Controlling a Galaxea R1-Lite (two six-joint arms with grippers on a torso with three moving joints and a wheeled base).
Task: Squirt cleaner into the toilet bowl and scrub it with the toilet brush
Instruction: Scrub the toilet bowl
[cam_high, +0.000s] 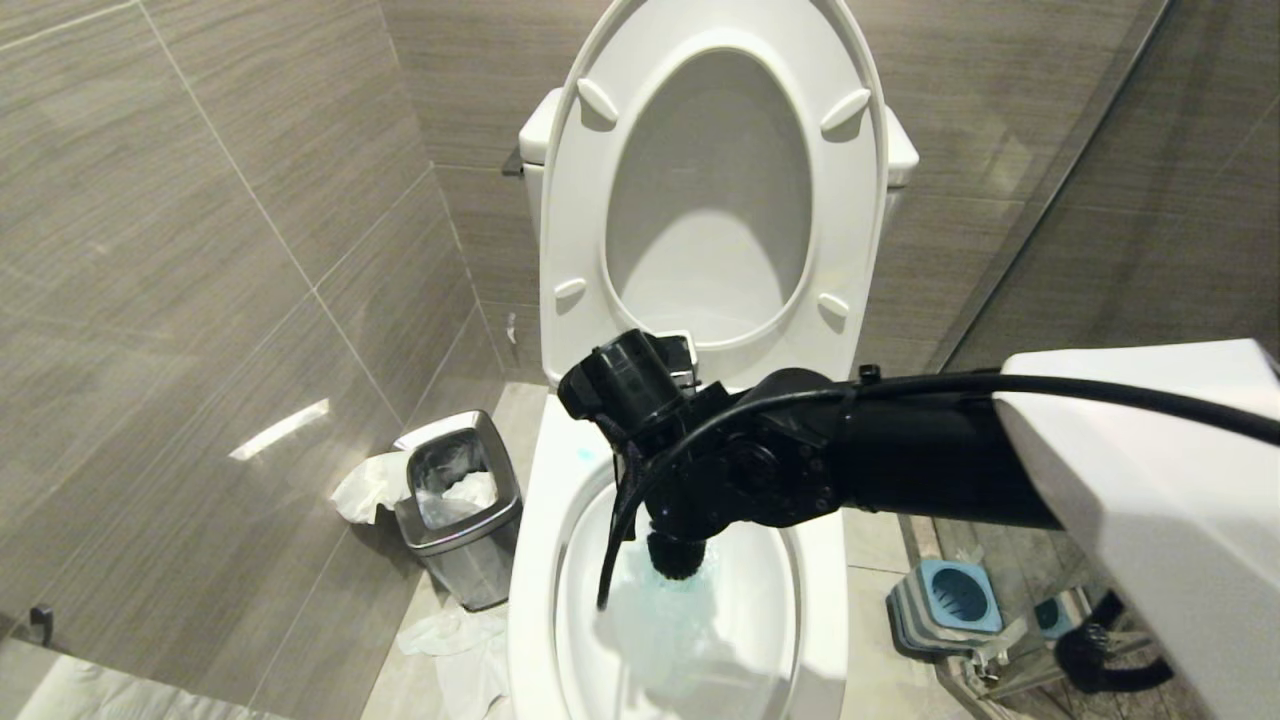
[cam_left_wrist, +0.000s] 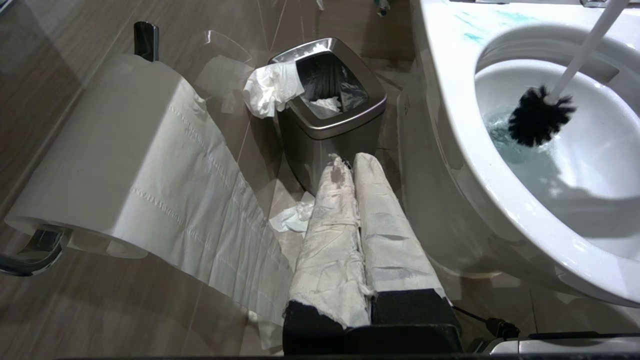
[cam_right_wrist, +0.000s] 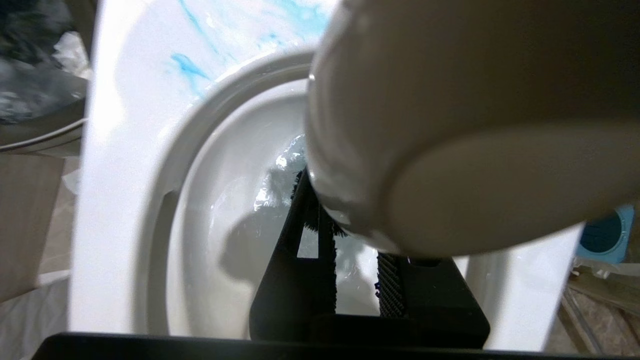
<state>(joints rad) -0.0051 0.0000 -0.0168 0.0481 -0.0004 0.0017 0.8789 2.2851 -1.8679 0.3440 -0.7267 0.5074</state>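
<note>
The toilet bowl (cam_high: 535, 560) stands with seat and lid raised. My right gripper (cam_high: 655, 500) hangs over the basin, shut on the toilet brush's white handle (cam_left_wrist: 585, 55), whose rounded end (cam_right_wrist: 450, 125) fills the right wrist view above the black fingers (cam_right_wrist: 320, 260). The black bristle head (cam_high: 675, 555) dips into the water low in the basin (cam_left_wrist: 537, 117). Cleaner shows as a pale blue tint in the water (cam_high: 690, 600) and as blue smears on the rim (cam_right_wrist: 190, 65). My left gripper (cam_left_wrist: 348, 162), its fingers wrapped in white, is parked shut and empty low beside the bowl.
A steel waste bin (cam_high: 460, 500) with crumpled paper stands left of the toilet, with more paper on the floor (cam_high: 450, 635). A toilet roll (cam_left_wrist: 110, 150) hangs on the left wall, its tail trailing down. The grey-and-blue brush holder (cam_high: 955, 600) sits on the floor to the right.
</note>
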